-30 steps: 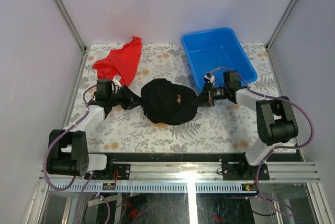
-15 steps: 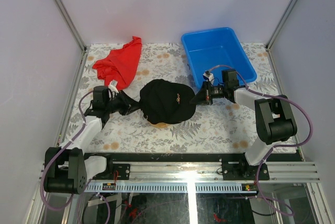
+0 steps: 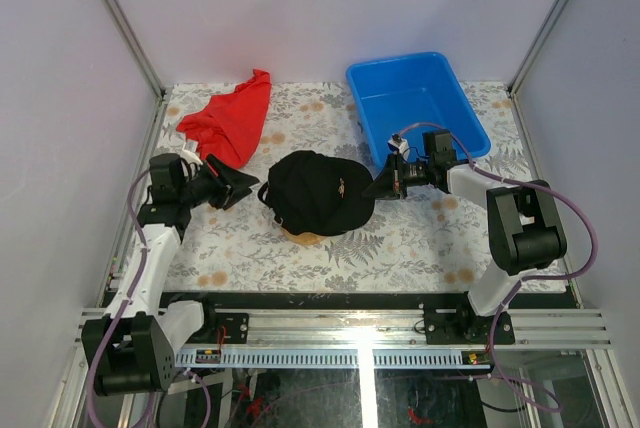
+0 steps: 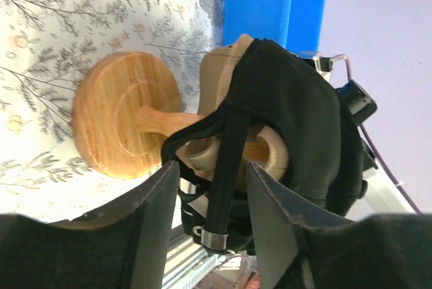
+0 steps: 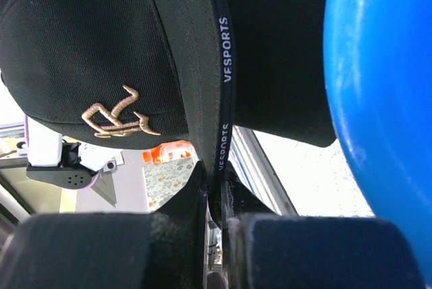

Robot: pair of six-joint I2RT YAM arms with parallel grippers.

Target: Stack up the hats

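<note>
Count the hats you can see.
2: a black hat on the wooden stand at mid-table, and a tan hat under it; more may be hidden between.

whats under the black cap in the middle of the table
The left wrist view shows a tan cap nested inside the black cap, both on a wooden stand with a round base. From above, the black cap hides nearly all of it.

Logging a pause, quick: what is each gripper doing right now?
Left gripper: open, holding nothing.
Right gripper: shut on the brim of the black cap.
</note>
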